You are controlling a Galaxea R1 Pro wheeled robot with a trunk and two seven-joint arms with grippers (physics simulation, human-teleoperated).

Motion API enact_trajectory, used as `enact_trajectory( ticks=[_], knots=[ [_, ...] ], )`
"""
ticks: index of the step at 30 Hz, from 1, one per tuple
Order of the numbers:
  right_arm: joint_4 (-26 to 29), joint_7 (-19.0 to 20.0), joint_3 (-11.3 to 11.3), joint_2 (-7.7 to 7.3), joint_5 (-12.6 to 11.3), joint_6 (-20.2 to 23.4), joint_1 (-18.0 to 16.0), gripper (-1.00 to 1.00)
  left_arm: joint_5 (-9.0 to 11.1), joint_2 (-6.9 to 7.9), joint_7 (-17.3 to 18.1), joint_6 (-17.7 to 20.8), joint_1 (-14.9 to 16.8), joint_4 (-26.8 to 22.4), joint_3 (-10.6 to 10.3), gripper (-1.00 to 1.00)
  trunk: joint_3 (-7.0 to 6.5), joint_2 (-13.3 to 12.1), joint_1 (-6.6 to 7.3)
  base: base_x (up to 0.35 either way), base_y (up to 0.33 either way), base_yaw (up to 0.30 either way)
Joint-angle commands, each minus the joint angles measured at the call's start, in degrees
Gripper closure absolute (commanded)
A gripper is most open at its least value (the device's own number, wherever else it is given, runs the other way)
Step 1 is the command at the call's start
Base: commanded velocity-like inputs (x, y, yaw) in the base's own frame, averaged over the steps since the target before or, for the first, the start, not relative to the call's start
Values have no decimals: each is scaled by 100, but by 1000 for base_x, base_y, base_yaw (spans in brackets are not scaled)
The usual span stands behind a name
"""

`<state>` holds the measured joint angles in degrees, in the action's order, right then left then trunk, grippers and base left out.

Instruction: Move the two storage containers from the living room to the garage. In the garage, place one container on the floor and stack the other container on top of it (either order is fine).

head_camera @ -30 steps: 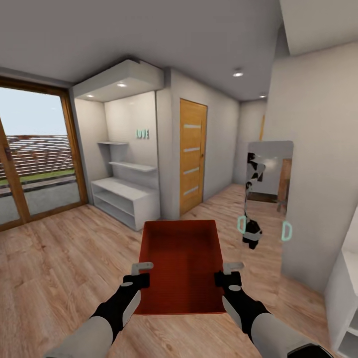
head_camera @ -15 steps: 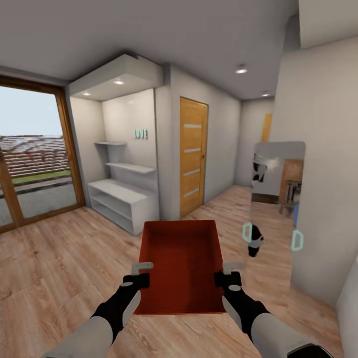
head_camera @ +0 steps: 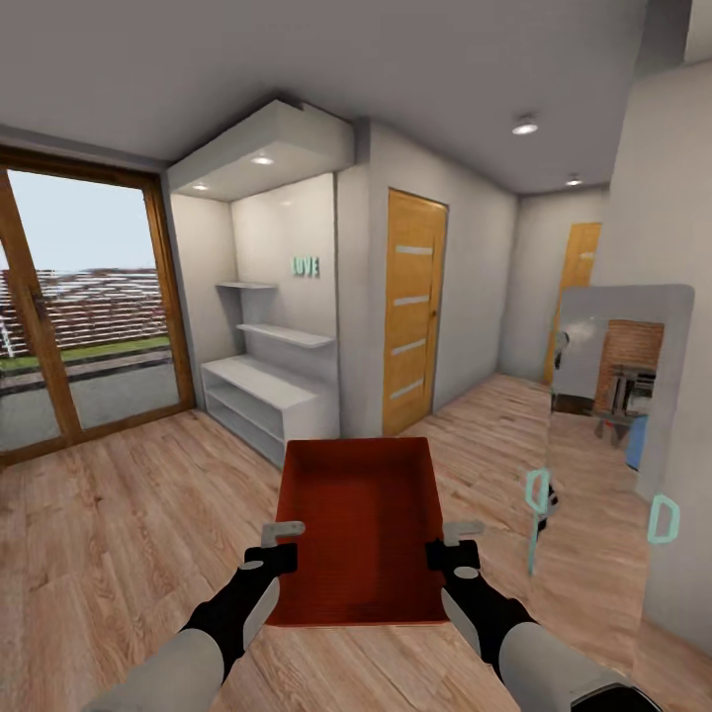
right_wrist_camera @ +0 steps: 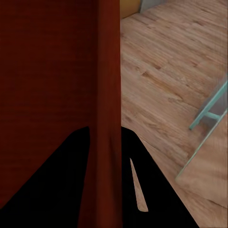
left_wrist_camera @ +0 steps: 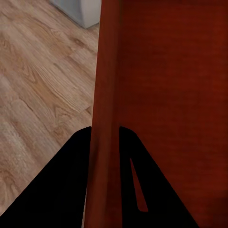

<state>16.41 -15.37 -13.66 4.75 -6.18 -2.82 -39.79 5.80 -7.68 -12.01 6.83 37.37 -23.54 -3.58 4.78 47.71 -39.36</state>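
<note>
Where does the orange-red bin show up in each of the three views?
Head view: the bin sits low in the middle, carried between the left gripper and right gripper.
Left wrist view: its side wall runs up the middle, the ribbed inside beside it.
Right wrist view: its other side wall runs up the middle.
Shared landmark: the wood-plank floor.

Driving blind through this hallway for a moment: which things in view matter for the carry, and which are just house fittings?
For the job:
- red bin, carried level over the wood floor
- left end effector, clamped on the bin's left wall
- right end effector, clamped on its right wall

Just around:
- white shelf unit
- wooden door
- glass door
- wall mirror
</note>
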Motion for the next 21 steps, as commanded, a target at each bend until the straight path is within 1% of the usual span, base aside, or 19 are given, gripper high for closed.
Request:
enact_trajectory(
  ticks=[1, 21],
  knots=[
    [13, -340, 355, -9, 31, -342, -11, 100, 35, 186, -153, 36, -2, -2, 375, 100, 9, 7, -5, 322, 0, 57],
    [29, -343, 355, -18, 33, -350, -11, 100, 44, 179, -153, 37, -2, -7, 375, 100, 9, 7, -5, 322, 0, 3]
  ],
)
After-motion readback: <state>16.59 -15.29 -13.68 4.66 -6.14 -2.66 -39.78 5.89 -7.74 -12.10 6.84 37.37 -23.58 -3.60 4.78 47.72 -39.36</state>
